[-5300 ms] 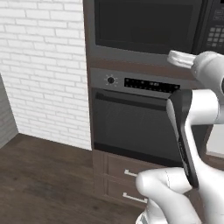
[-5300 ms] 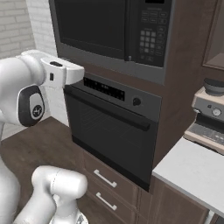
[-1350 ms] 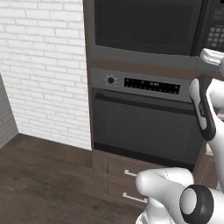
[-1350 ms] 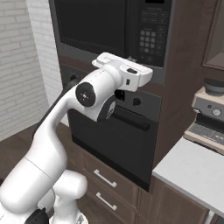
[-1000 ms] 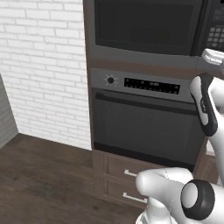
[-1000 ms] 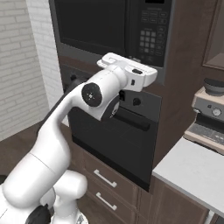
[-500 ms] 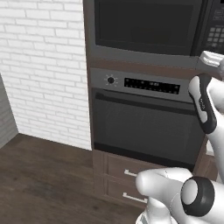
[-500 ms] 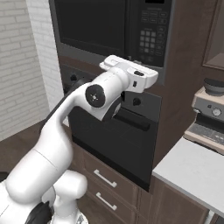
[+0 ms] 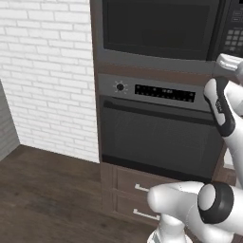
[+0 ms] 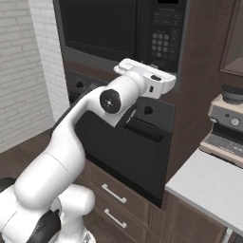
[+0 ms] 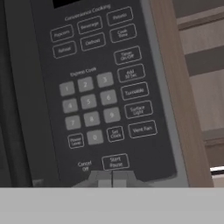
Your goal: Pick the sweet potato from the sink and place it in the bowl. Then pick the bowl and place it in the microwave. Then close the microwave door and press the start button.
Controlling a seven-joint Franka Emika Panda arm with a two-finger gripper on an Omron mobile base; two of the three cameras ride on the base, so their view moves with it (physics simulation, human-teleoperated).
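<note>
Shut microwave, arm up at its buttons.

High in the wood wall: dark microwave (image 9: 161,28), its microwave door (image 10: 97,26) shut flat, oven (image 9: 159,137) with a knob just below. Off to the right: grey tabletop (image 10: 209,187) with a coffee machine (image 10: 228,126). On the microwave's right side: keypad (image 11: 103,94). Right under the Start button (image 11: 115,162): gripper (image 11: 112,178), jaws closed tight, holding nothing, tips very near the button. Cannot tell if touching.
</note>
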